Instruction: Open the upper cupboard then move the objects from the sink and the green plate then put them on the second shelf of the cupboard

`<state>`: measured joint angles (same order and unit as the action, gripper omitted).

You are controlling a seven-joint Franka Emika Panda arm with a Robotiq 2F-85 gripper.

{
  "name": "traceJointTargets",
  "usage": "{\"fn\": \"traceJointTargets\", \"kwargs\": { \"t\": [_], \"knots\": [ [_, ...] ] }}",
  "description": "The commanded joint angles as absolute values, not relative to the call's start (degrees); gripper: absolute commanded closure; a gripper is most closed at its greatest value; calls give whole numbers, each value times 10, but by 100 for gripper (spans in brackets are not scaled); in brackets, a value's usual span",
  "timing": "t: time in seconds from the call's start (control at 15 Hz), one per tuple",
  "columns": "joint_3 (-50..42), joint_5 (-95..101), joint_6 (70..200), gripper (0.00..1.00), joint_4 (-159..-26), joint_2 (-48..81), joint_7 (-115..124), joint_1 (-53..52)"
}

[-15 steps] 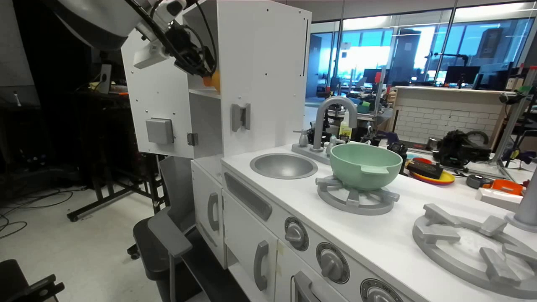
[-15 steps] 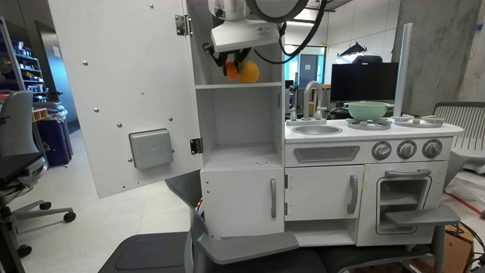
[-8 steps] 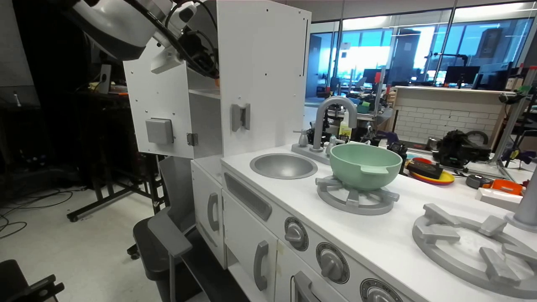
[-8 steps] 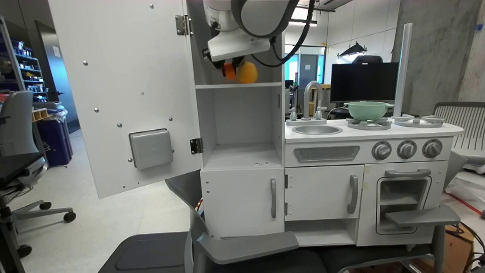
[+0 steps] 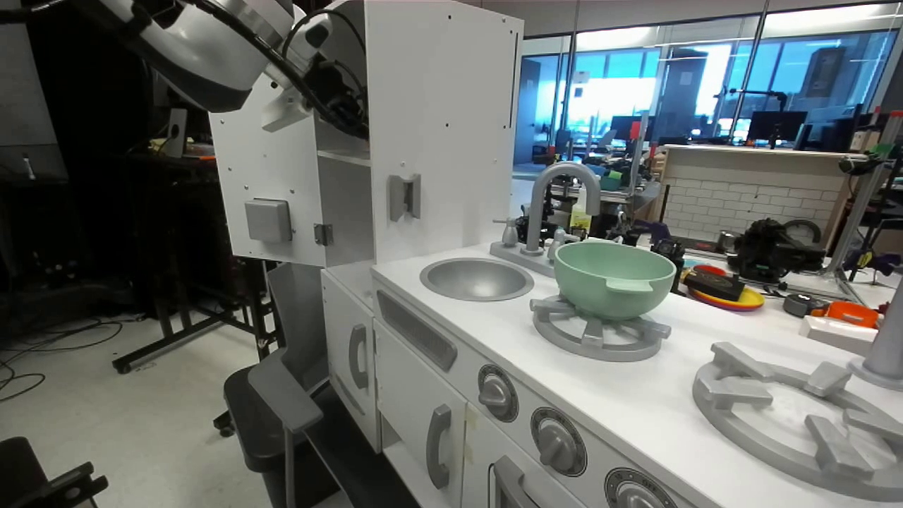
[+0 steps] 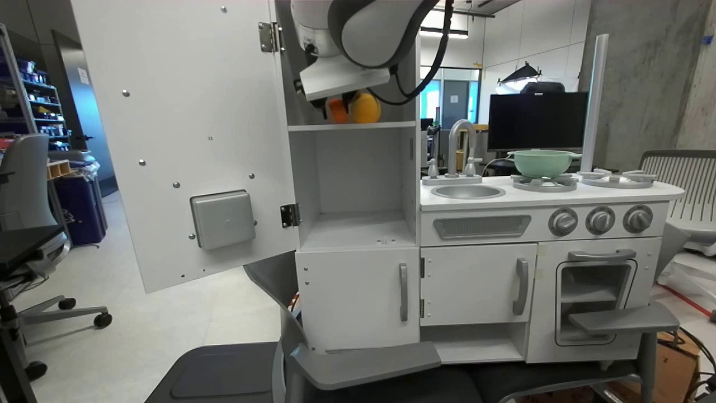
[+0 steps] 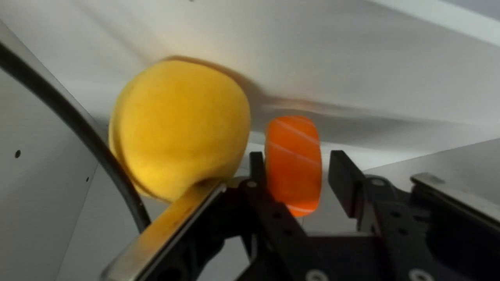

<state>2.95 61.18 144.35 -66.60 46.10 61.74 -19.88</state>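
The upper cupboard's white door [image 6: 184, 112] stands open. My gripper [image 7: 297, 156] is inside the cupboard, just above the upper shelf [image 6: 352, 127]. Its fingers are apart. The small orange piece [image 7: 293, 175] with pale stripes lies between them, against or very near the left finger, with a gap to the right finger. It also shows in an exterior view [image 6: 338, 111]. The larger yellow-orange piece [image 7: 181, 128] is on the shelf beside the left finger, also seen in an exterior view [image 6: 366, 108]. The sink [image 5: 477, 279] looks empty. The green bowl [image 5: 614, 282] sits on a burner; its bottom is hidden.
The cupboard's side wall [image 5: 441, 127] hides the gripper's tip in an exterior view. A lower compartment [image 6: 358, 229] lies under the shelf. A faucet [image 5: 564, 176] stands behind the sink. Grey chairs [image 6: 363, 364] stand before the kitchen. A black cable [image 7: 78, 128] crosses the wrist view.
The arm has moved deeper into the cupboard and a little lower. The orange piece has come slightly down and left toward the shelf. The yellow-orange piece has barely shifted. The door has not moved.
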Motion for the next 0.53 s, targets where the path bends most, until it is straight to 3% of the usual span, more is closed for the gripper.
{"fn": "traceJointTargets", "kwargs": {
  "t": [0.0,0.2,0.47],
  "knots": [
    [31,603,1415,20,-626,484,609,-204],
    [32,605,1414,1,-623,487,610,-203],
    [45,600,1415,0,-665,454,595,-202]
  ]
}}
